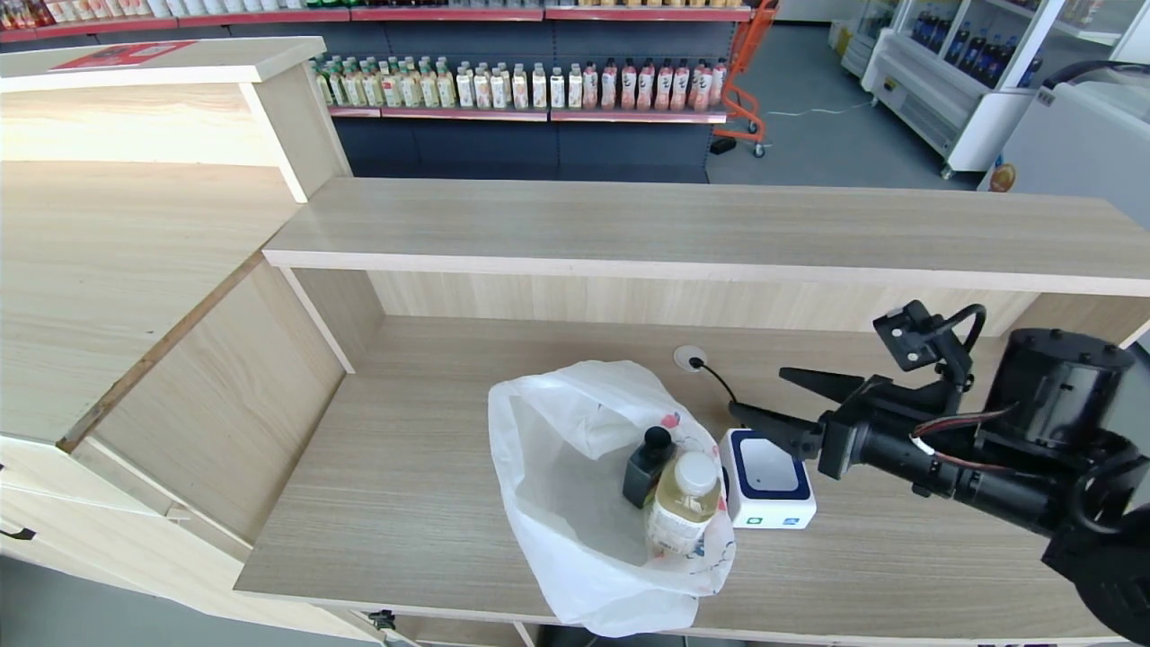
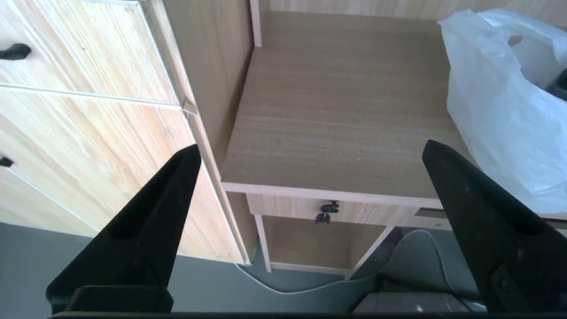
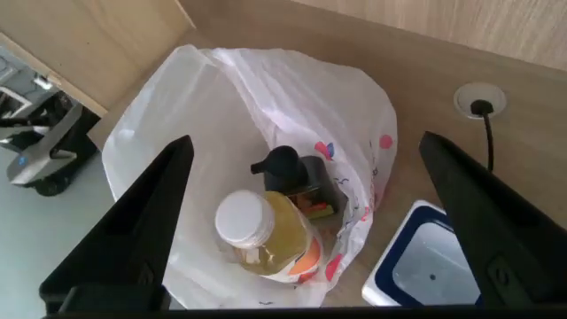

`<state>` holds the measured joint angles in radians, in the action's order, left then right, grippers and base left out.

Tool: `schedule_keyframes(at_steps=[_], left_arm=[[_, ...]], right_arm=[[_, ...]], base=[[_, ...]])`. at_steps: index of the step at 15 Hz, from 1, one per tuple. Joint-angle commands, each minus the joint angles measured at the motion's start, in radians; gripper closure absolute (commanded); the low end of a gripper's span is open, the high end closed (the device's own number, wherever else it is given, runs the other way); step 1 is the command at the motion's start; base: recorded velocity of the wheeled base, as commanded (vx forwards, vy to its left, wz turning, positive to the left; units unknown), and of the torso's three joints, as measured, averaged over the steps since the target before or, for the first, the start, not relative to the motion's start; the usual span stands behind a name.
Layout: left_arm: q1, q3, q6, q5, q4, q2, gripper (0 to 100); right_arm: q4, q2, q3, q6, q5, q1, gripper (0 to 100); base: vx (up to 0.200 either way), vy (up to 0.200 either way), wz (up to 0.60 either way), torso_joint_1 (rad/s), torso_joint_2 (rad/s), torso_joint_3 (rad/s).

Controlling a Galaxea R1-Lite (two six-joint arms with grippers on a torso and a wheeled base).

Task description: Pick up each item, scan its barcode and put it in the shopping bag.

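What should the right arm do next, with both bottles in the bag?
Probably lift the right gripper back from the shopping bag: its jaws stand open and empty, while the dark bottle and the pale drink bottle already sit inside.

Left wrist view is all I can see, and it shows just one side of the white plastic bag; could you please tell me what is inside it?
Observer: The white plastic shopping bag holds two things: a clear bottle of pale yellow drink with a white cap and a small dark bottle with a black cap.
Operator: Thank you. Where is the scanner?
Observer: The white box scanner with a dark blue-framed window stands on the wooden desk, right beside the bag, on the robot's right of it.
Operator: And the right claw?
Observer: The right claw is open and empty, hanging above the desk near the scanner.
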<state>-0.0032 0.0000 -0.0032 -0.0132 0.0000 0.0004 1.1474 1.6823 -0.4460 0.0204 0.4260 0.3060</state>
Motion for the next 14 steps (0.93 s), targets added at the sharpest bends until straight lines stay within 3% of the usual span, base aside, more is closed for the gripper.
schedule_keyframes(at_steps=[1, 2, 3, 5, 8, 10, 14], left_arm=[[0.0, 0.0, 0.0, -0.001, 0.0, 0.0, 0], [0.0, 0.0, 0.0, -0.001, 0.0, 0.0, 0], [0.0, 0.0, -0.001, -0.001, 0.0, 0.0, 0], [0.0, 0.0, 0.0, -0.001, 0.0, 0.0, 0], [0.0, 0.0, 0.0, -0.001, 0.0, 0.0, 0], [0.0, 0.0, -0.001, -0.001, 0.0, 0.0, 0], [0.0, 0.0, 0.0, -0.001, 0.0, 0.0, 0]], right_arm=[[-0.132, -0.428, 0.254, 0.023, -0.136, -0.111, 0], [-0.137, -0.464, 0.291, 0.023, -0.168, -0.123, 0], [-0.21, -0.615, 0.405, 0.023, -0.293, -0.159, 0], [-0.528, -0.935, 0.446, 0.021, -0.412, -0.174, 0], [-0.973, -1.377, 0.446, -0.002, -0.447, -0.281, 0], [-1.16, -1.606, 0.444, -0.007, -0.47, -0.344, 0], [-1.149, -1.682, 0.446, -0.004, -0.467, -0.301, 0]], base=[[0.0, 0.0, 0.0, 0.0, 0.0, 0.0], [0.0, 0.0, 0.0, 0.0, 0.0, 0.0], [0.0, 0.0, 0.0, 0.0, 0.0, 0.0], [0.0, 0.0, 0.0, 0.0, 0.0, 0.0], [0.0, 0.0, 0.0, 0.0, 0.0, 0.0], [0.0, 0.0, 0.0, 0.0, 0.0, 0.0], [0.0, 0.0, 0.0, 0.0, 0.0, 0.0]])
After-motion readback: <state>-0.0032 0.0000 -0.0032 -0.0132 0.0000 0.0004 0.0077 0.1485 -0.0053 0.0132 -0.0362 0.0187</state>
